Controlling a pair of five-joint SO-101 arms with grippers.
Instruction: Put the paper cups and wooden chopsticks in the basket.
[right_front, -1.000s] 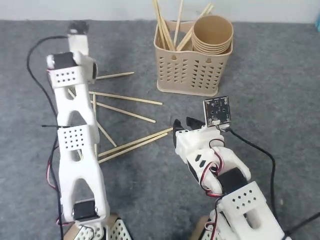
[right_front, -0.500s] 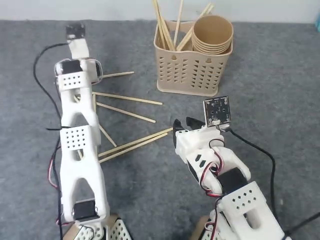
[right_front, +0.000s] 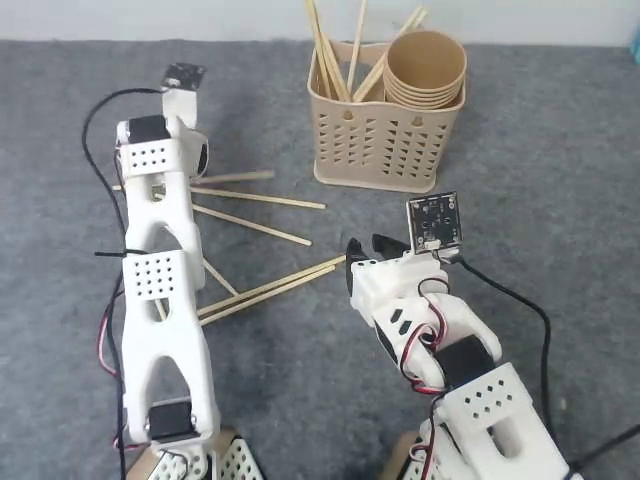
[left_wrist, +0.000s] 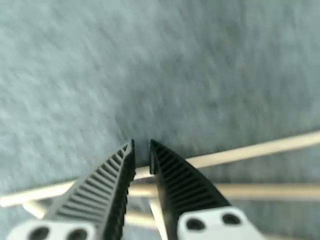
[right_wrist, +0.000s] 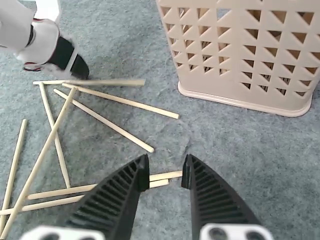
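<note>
The basket (right_front: 375, 150) stands at the far side of the grey counter (right_front: 560, 150), a little to the right of the middle. In its right part there is a stack of paper cups (right_front: 427, 62), and in its left part several wooden chopsticks (right_front: 322, 45) stand leaning, with their ends above the rim.

More chopsticks lie loose on the counter, to the left of the basket and nearer than it. One chopstick (right_front: 238, 177) lies the farthest. Just nearer than it, a long one (right_front: 258, 198) points toward the foot of the basket, and another (right_front: 252, 226) lies slanted nearer again. A pair of chopsticks (right_front: 275, 285) lies side by side, almost touching, and their right ends come close to the right gripper (right_wrist: 166, 165).

The left arm is stretched far over the loose chopsticks. The left gripper (left_wrist: 141, 145) is low over the counter, and its fingers have only a narrow gap between them and hold nothing. A chopstick (left_wrist: 250, 149) lies across on the counter just beneath the tips.

The right gripper is near the middle of the counter, nearer than the basket and apart from it. Its fingers are moderately apart and hold nothing, and the ends of the pair of chopsticks lie just under the gap between them.
</note>
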